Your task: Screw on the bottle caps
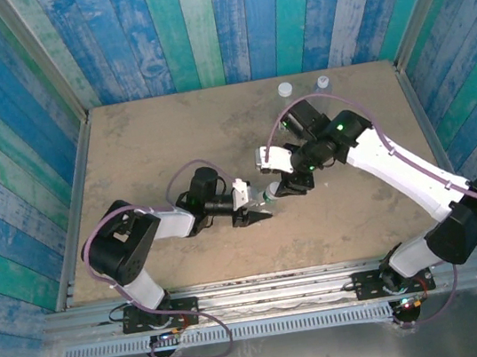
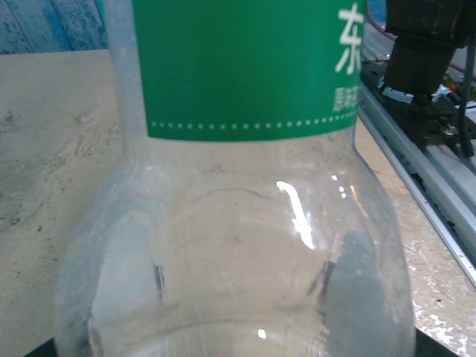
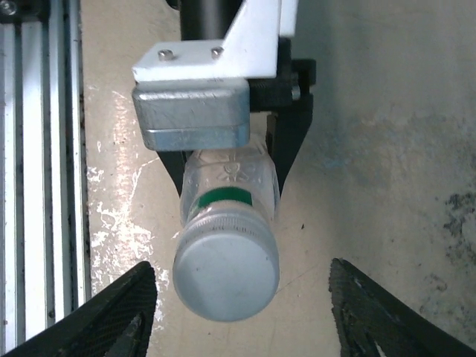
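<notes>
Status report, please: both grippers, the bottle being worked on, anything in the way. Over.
Left gripper shut on green-labelled bottle. Right gripper open, straddling the white cap on its neck, not touching. Two other bottles at far edge, nothing blocking.

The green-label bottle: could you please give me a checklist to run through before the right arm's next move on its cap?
1. Bottle held: ok. The left gripper is shut on the green-label bottle, one finger on each side of its body.
2. Cap placed: ok. The cap sits on the bottle's mouth.
3. Cap fully tightened: cannot tell.
4. Alignment: ok. The cap lies between the fingers of the right gripper, though off-centre.
5. Grip on the cap: not ok. The right gripper is open, with a gap on both sides.
6. Surroundings: ok. The two other bottles stand apart at the far edge of the table.
</notes>
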